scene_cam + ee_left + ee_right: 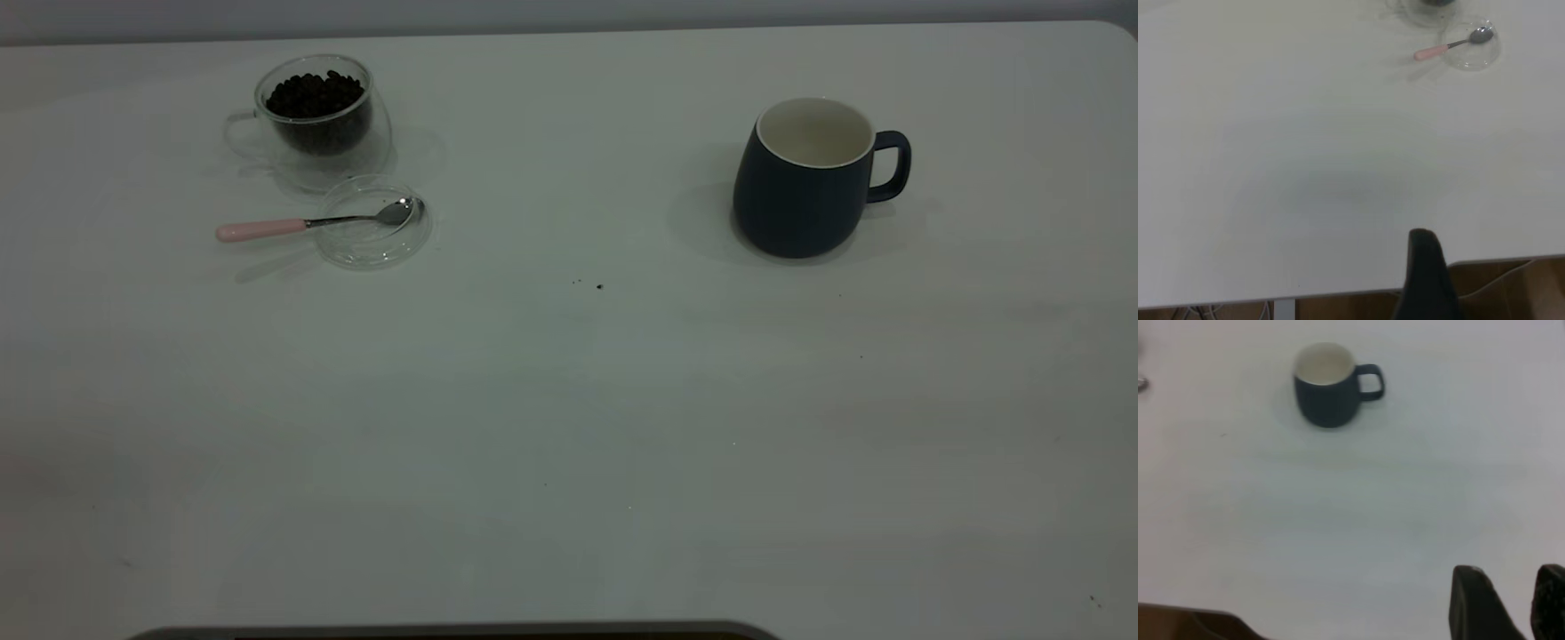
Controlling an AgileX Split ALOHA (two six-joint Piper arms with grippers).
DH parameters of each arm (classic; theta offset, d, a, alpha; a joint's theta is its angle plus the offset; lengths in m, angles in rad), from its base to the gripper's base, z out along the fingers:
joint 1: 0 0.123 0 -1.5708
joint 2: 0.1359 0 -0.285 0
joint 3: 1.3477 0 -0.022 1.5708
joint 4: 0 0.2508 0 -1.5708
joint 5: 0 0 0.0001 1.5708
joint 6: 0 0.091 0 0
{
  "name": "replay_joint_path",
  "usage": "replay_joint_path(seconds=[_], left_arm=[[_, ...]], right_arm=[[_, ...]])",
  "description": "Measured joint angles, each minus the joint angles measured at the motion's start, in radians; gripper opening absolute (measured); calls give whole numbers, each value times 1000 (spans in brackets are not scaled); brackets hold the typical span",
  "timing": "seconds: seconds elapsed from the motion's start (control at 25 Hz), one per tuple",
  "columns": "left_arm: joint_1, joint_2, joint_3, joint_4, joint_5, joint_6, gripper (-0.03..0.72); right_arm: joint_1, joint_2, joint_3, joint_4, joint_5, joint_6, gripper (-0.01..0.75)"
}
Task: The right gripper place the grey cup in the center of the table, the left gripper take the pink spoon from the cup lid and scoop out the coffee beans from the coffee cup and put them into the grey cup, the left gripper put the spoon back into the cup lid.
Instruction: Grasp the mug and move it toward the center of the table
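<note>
The dark grey cup (805, 182) stands upright and empty at the right rear of the table, handle to the right; it also shows in the right wrist view (1328, 387). A glass coffee cup (316, 116) full of coffee beans stands at the left rear. In front of it lies the clear cup lid (369, 253) with the pink-handled spoon (302, 224) resting on it, bowl in the lid and handle pointing left. The spoon (1448, 47) and lid (1471, 60) show far off in the left wrist view. My right gripper (1515, 600) is open and empty, far from the grey cup. My left gripper (1426, 267) sits at the near table edge, far from the spoon.
A few dark crumbs (598, 286) lie on the white table (569, 427) near its middle. Neither arm shows in the exterior view. The table's near edge and a brown floor (1511, 293) show below the left gripper.
</note>
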Motion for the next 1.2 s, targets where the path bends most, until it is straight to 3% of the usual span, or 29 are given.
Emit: replay_joint_path(seconds=[0.16,0.52,0.72,1.2], left_arm=[[0,0,0,0,0,0,573],[0,0,0,0,0,0,573],[0,0,0,0,0,0,573],[0,0,0,0,0,1,573]], right_arm=[[0,54,-8,12,-22,-28,263],[0,516,-41,91,-382,-310,548],[0,884,-148,100,-532,-461,574],[0,1519,-491,213,-589,-782,569]])
